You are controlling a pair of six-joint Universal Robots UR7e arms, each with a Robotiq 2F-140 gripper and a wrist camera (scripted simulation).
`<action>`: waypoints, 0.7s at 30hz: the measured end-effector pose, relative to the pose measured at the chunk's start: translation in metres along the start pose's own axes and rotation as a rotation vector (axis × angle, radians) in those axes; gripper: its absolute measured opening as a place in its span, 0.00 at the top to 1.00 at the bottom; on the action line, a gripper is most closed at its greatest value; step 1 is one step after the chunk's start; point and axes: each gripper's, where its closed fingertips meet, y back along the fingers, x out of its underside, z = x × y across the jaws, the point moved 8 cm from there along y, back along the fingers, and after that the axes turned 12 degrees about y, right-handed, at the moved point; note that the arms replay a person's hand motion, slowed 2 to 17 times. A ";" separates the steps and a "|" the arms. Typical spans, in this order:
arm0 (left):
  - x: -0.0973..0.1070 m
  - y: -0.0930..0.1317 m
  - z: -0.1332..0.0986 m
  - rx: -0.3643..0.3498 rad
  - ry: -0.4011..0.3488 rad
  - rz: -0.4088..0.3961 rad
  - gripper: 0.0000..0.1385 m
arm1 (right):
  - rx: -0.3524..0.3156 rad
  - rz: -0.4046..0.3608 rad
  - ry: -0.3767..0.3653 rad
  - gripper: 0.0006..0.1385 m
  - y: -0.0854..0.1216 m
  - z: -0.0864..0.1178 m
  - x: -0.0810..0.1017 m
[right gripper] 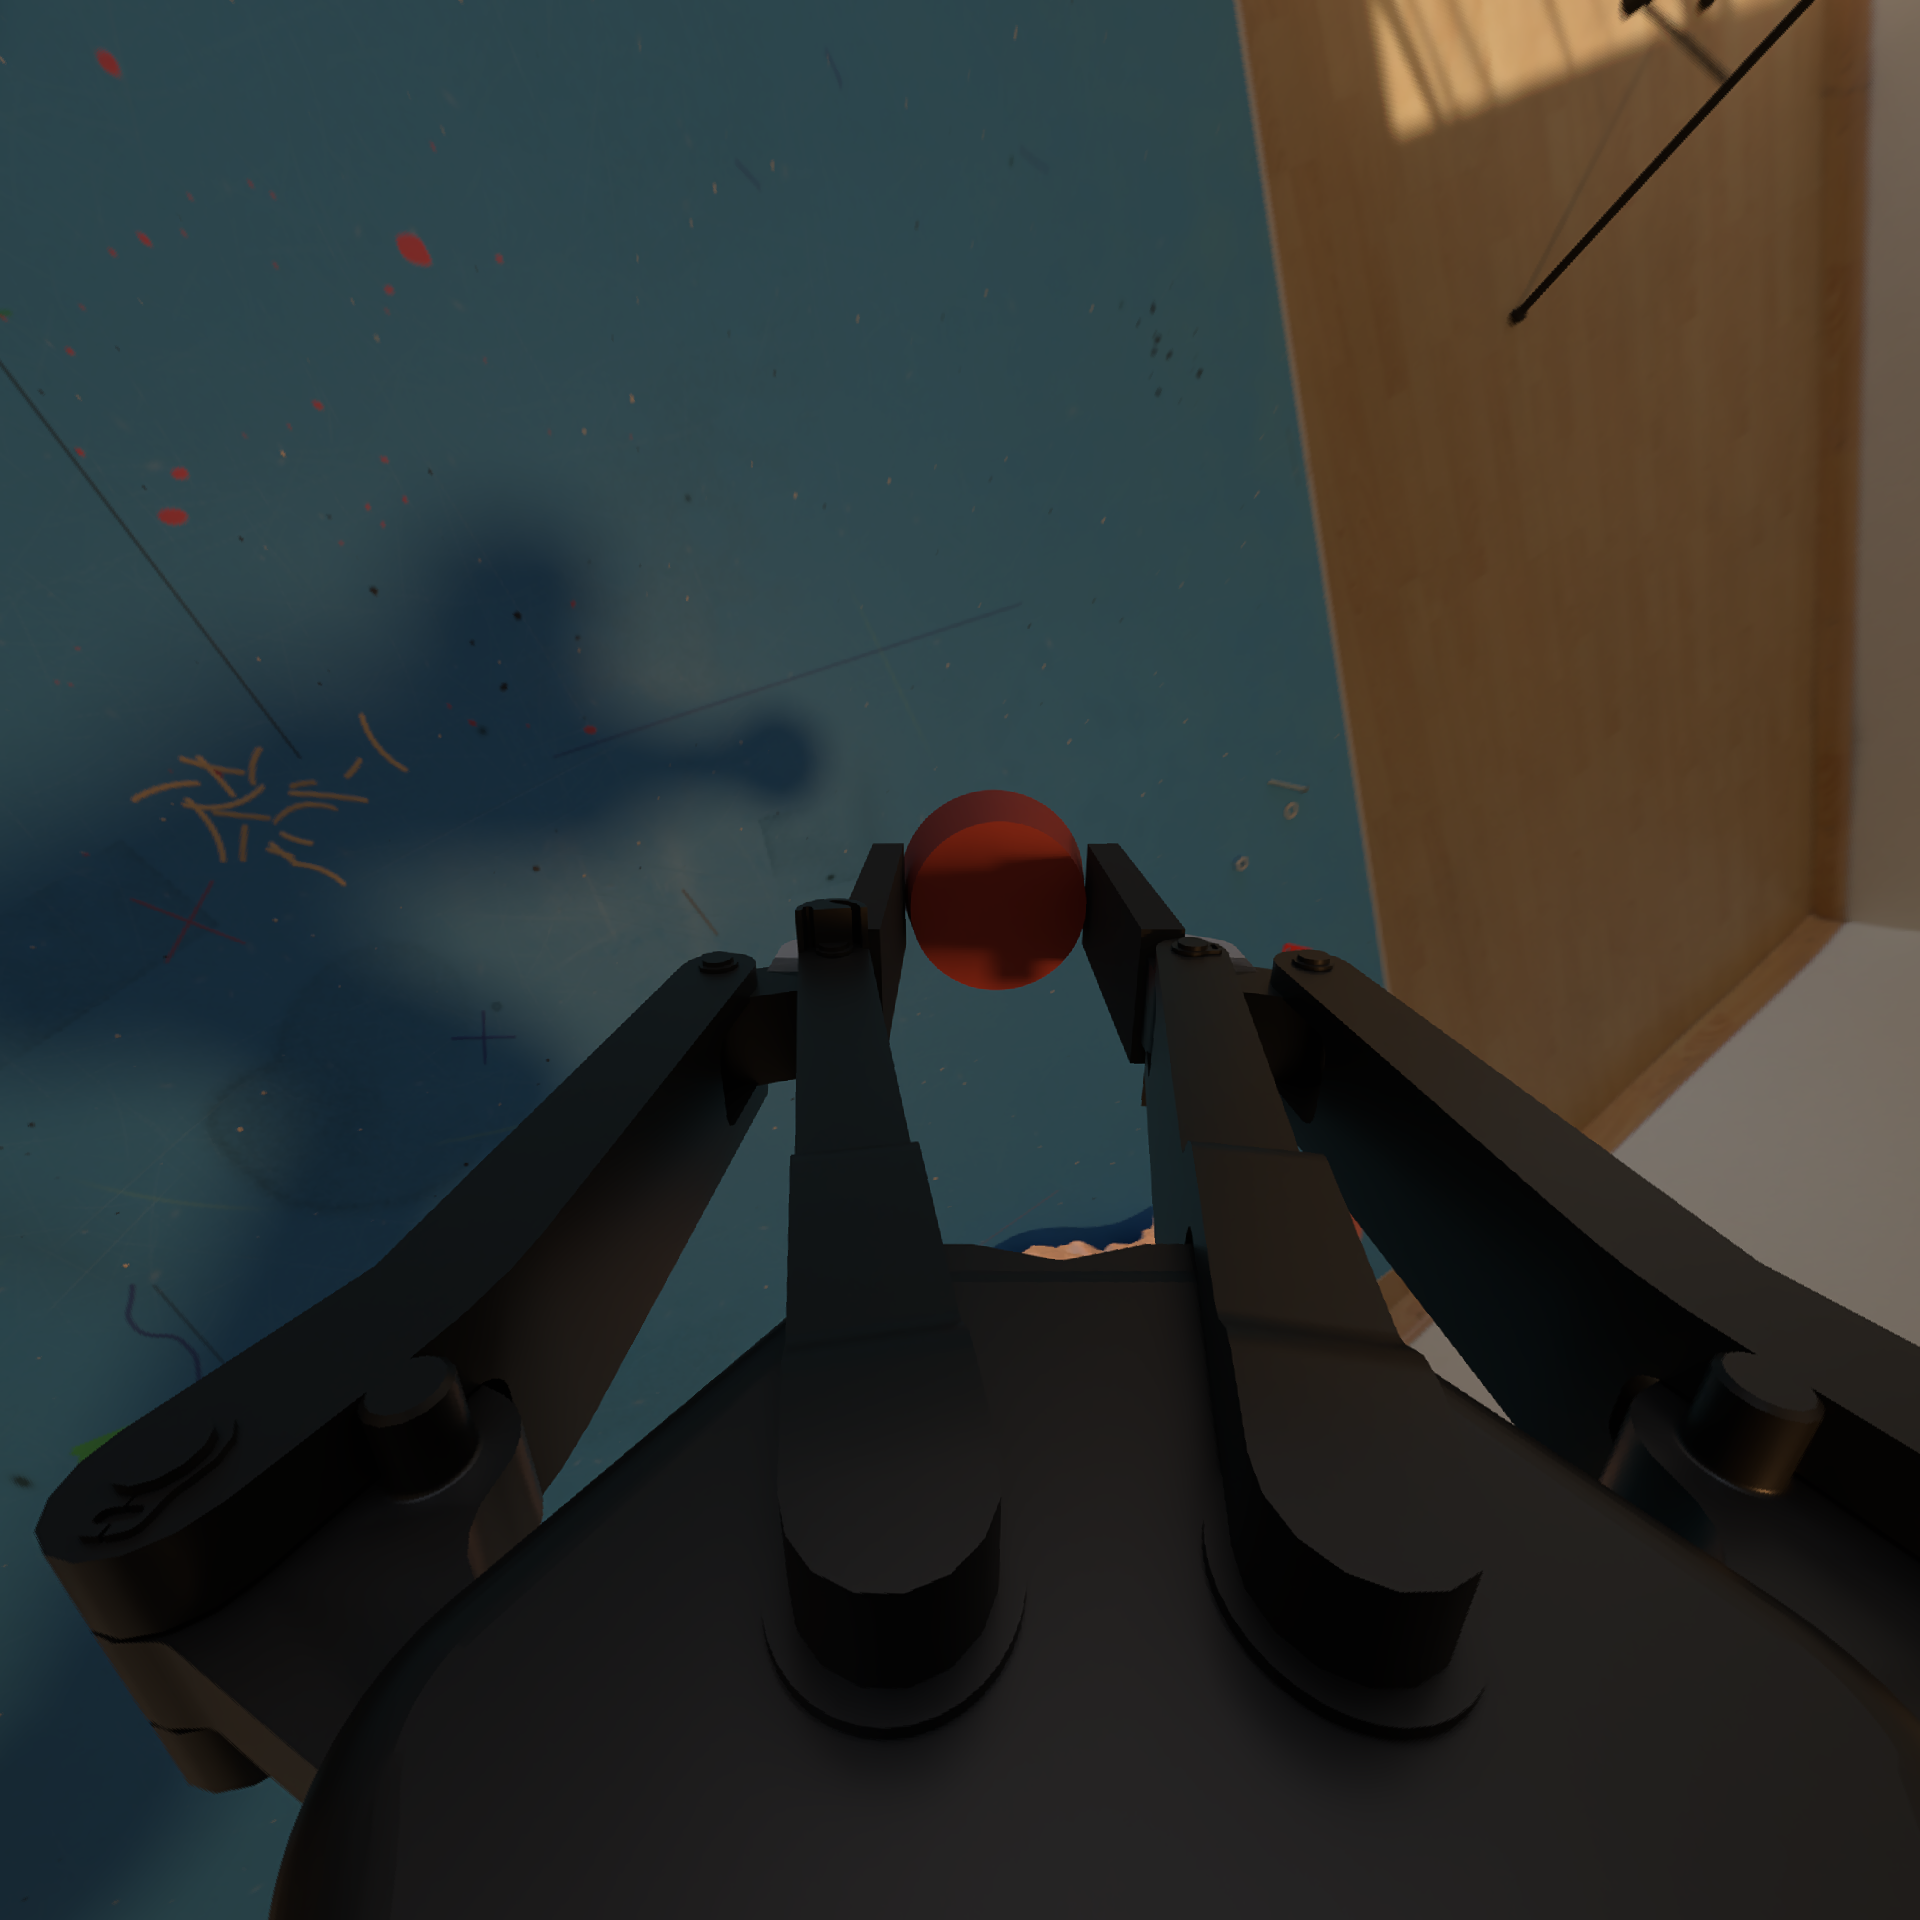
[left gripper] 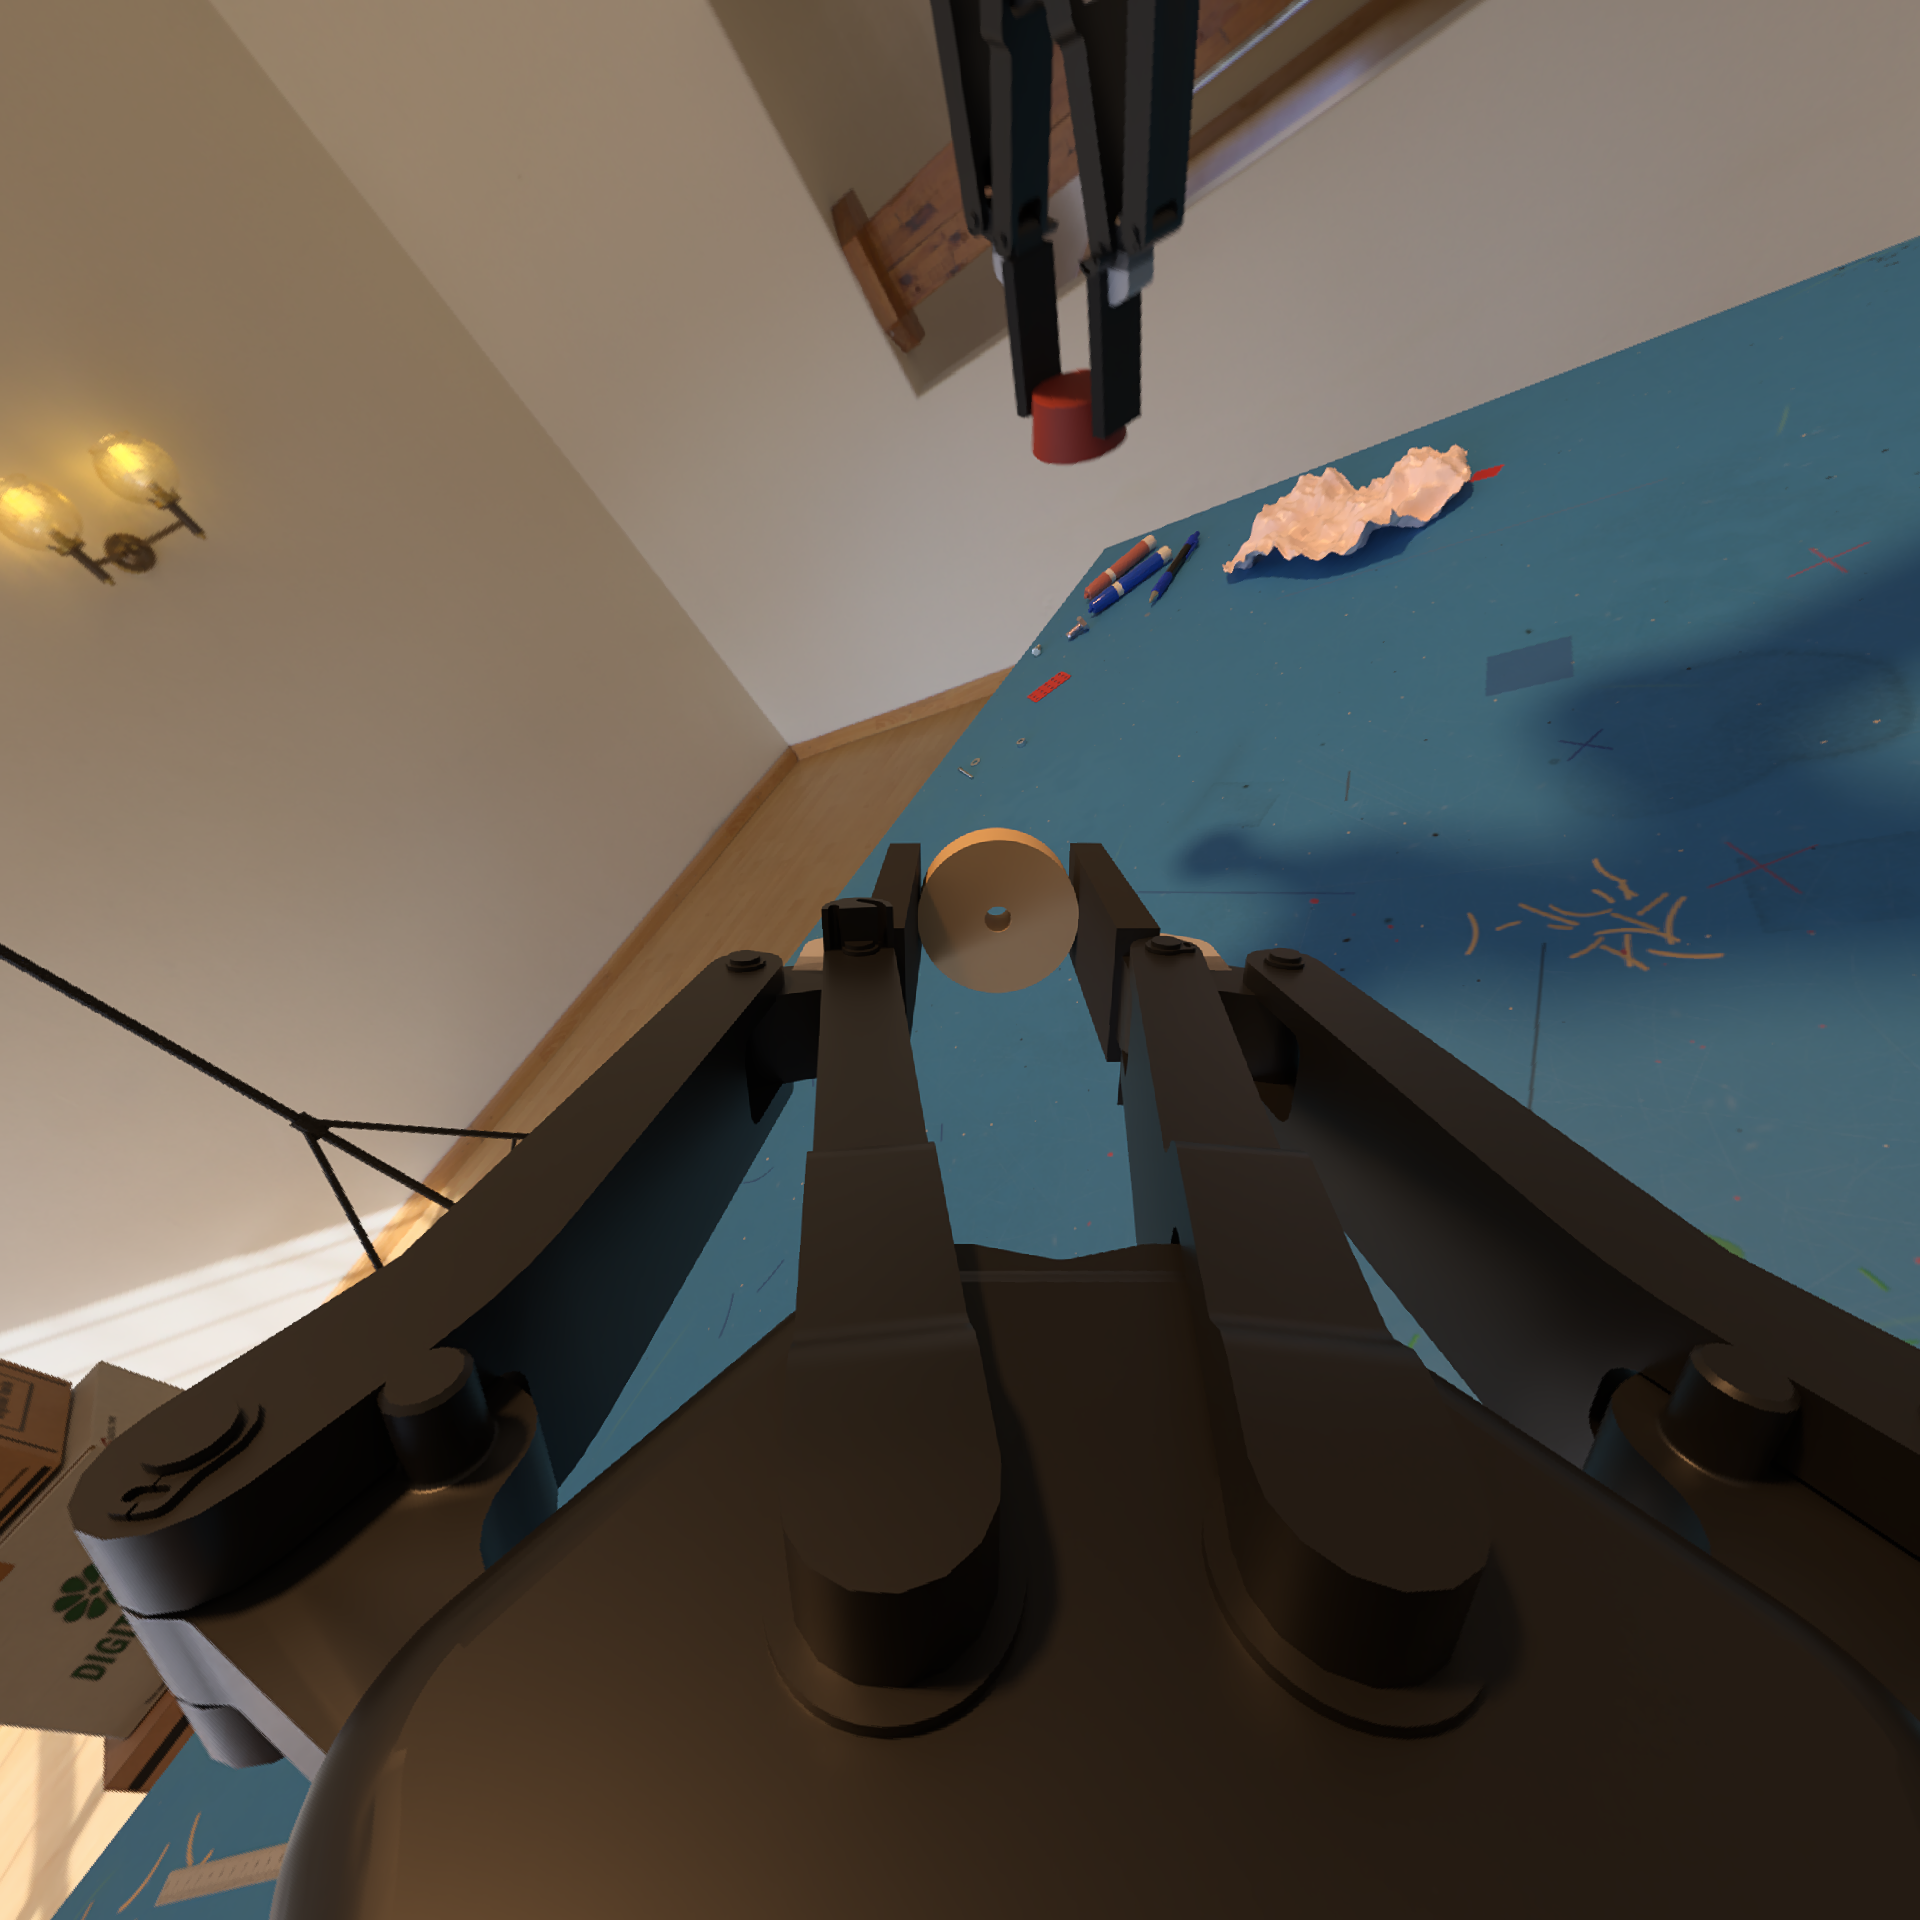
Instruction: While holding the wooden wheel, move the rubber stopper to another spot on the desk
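Observation:
My left gripper (left gripper: 995,883) is shut on the wooden wheel (left gripper: 997,912), a tan disc with a small centre hole, held in the air above the blue desk (left gripper: 1455,987). My right gripper (right gripper: 995,883) is shut on the red rubber stopper (right gripper: 995,891), a short cylinder, held above the desk (right gripper: 623,416) near its edge. In the left wrist view the right gripper (left gripper: 1075,400) hangs down from the top with the stopper (left gripper: 1065,426) between its fingertips, well clear of the desk surface.
A crumpled piece of paper (left gripper: 1351,509) and a few pens (left gripper: 1138,571) lie near the desk's far edge. Orange shavings (left gripper: 1610,925) are scattered on the desk, also in the right wrist view (right gripper: 260,810). The wooden floor (right gripper: 1558,520) lies beyond the desk edge.

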 end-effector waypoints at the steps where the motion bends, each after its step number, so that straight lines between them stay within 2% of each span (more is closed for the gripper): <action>1: 0.000 0.001 0.000 -0.001 0.000 0.000 0.73 | 0.013 -0.004 0.011 0.67 0.009 -0.002 -0.006; 6: -0.001 0.005 0.002 -0.010 0.000 -0.004 0.73 | 0.056 -0.029 0.066 0.67 0.044 -0.010 -0.038; 11: -0.002 0.010 0.003 -0.020 0.003 -0.009 0.73 | 0.080 -0.062 0.131 0.67 0.066 -0.011 -0.073; 16: -0.003 0.015 0.006 -0.030 0.008 -0.018 0.73 | 0.079 -0.097 0.199 0.67 0.074 -0.007 -0.108; 21: -0.003 0.021 0.008 -0.039 0.013 -0.024 0.73 | 0.059 -0.120 0.267 0.67 0.067 0.002 -0.143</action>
